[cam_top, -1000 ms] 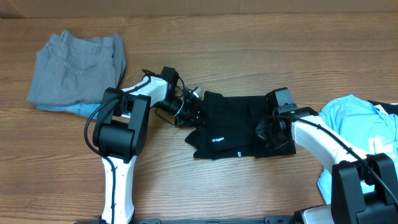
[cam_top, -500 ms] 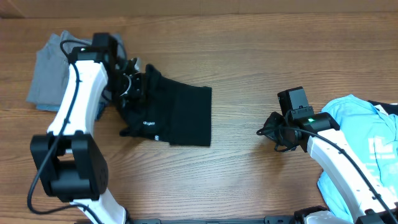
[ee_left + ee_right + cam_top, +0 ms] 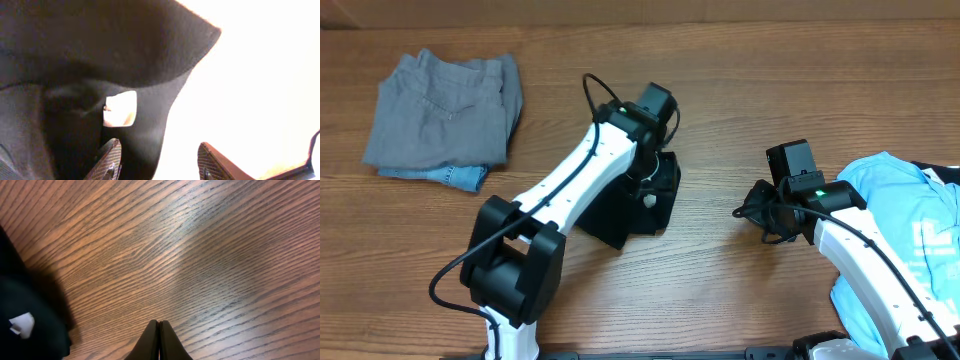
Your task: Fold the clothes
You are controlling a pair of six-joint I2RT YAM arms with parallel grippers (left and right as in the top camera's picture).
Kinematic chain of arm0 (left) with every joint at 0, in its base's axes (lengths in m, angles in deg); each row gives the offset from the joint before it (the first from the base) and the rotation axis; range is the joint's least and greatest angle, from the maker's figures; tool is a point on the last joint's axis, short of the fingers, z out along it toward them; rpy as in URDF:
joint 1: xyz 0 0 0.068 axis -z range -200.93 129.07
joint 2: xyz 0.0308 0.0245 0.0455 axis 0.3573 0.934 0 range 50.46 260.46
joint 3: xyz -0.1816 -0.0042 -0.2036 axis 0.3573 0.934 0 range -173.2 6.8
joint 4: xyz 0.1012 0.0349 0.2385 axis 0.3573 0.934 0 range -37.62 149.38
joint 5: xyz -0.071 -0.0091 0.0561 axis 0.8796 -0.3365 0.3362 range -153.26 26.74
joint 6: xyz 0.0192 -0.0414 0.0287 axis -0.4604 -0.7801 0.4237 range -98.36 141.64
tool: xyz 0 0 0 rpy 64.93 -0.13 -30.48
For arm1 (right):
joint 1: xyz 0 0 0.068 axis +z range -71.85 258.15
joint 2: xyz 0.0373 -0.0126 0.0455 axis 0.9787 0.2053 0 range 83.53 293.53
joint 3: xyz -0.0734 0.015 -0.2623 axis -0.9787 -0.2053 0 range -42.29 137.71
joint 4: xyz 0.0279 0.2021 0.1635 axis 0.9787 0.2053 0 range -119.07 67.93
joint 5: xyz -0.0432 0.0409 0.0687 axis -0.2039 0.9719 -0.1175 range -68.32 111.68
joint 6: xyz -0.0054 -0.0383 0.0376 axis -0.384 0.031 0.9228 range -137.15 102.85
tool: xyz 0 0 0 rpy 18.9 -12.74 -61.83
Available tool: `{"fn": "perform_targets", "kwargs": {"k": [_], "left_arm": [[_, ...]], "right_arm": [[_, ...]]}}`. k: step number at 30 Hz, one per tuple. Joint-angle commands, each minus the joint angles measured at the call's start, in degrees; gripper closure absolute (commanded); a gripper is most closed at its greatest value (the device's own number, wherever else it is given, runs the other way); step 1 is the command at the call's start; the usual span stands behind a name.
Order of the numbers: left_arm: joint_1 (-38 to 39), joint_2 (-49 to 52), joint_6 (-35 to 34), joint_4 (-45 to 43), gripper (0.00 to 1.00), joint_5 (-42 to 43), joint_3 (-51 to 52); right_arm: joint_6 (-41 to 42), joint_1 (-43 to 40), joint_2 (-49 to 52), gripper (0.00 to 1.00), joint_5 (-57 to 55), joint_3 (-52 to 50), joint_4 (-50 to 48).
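Note:
The black shirt (image 3: pixel 620 222) lies as a compact folded bundle at the table's centre. My left gripper (image 3: pixel 648 190) points down onto its top edge. In the left wrist view the black shirt (image 3: pixel 75 75) fills the left side, with a white tag (image 3: pixel 120 108) showing. The left gripper (image 3: pixel 159 160) is open there, its fingertips (image 3: pixel 107 160) spread apart and a hem of the cloth lying loose between them. My right gripper (image 3: pixel 748 212) is shut with nothing in it, to the right of the bundle. It hovers over bare wood as the right gripper (image 3: pixel 159 341), with the black shirt (image 3: pixel 20 315) at the left edge.
A folded grey and denim pile (image 3: pixel 440 120) sits at the back left. A crumpled light-blue tee (image 3: pixel 895 200) lies at the right edge under my right arm. The wooden table (image 3: pixel 740 90) shows between them.
My left arm swung from beside the grey pile to the table's centre, carrying the black shirt with it. Its jaws have opened. The right arm has stayed put for the last half second.

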Motion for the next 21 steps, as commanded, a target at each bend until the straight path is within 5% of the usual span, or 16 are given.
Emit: {"fn": "perform_targets", "kwargs": {"k": [1,8,15,21], "left_arm": [[-3.0,0.0,-1.4,4.2,0.47,-2.1,-5.3],[-11.8,0.0,7.4,14.3,0.34,-4.8,-15.2],[-19.9,0.2,15.0,15.8,0.3,-4.1,-13.5],[-21.1,0.2,21.9,14.9,0.37,-3.5,-8.9]], "right_arm": [[-1.5,-0.4,-0.8,0.96,-0.1,1.3,-0.1],[-14.8,0.5,-0.8,0.88,16.1,1.3,-5.2],[-14.9,12.1,2.5,0.53,21.4,0.9,-15.7],[-13.8,20.3,13.3,0.49,19.3,0.9,-33.0]]}}
